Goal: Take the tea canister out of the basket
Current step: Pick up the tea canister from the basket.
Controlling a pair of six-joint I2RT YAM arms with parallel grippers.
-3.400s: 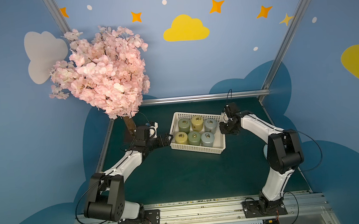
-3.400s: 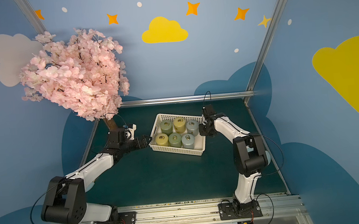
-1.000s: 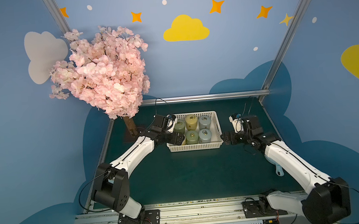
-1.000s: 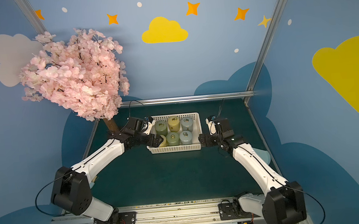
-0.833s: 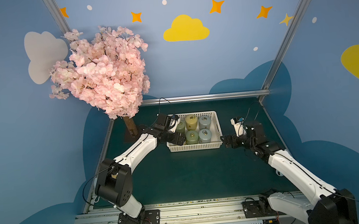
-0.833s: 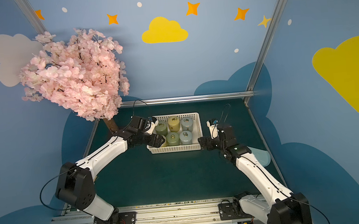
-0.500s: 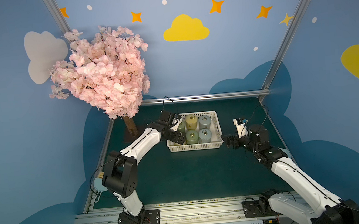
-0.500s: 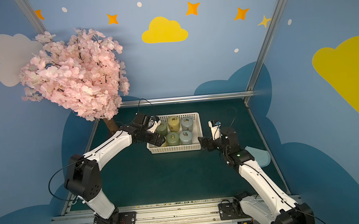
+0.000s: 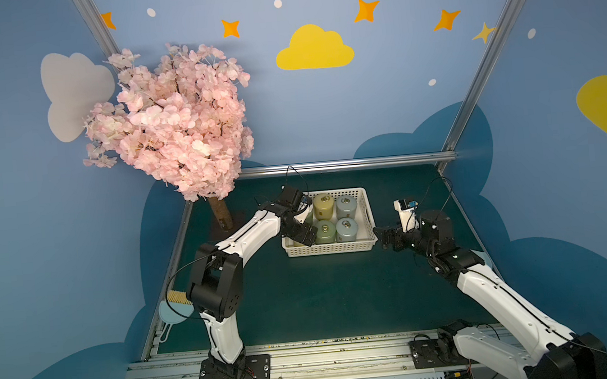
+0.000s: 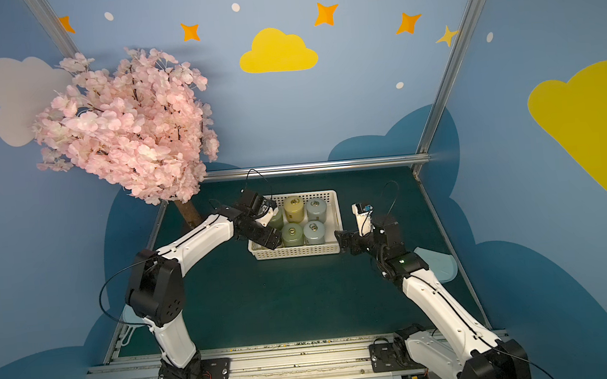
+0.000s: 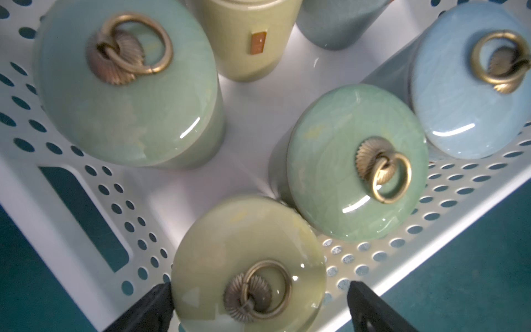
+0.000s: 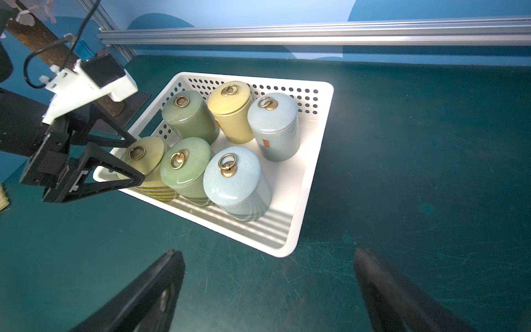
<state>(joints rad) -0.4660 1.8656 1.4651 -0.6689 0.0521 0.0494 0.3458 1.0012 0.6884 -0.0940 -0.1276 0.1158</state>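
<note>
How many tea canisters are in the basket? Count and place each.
6 in the basket. Far row: dark green, mustard, grey-blue. Near row: pale yellow inside the left gripper, light green, light blue.

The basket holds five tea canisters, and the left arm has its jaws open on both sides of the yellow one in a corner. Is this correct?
No. The right wrist view shows six canisters in the basket, not five. The rest holds: the left arm has its jaws open on both sides of the yellow canister in a corner.
</note>
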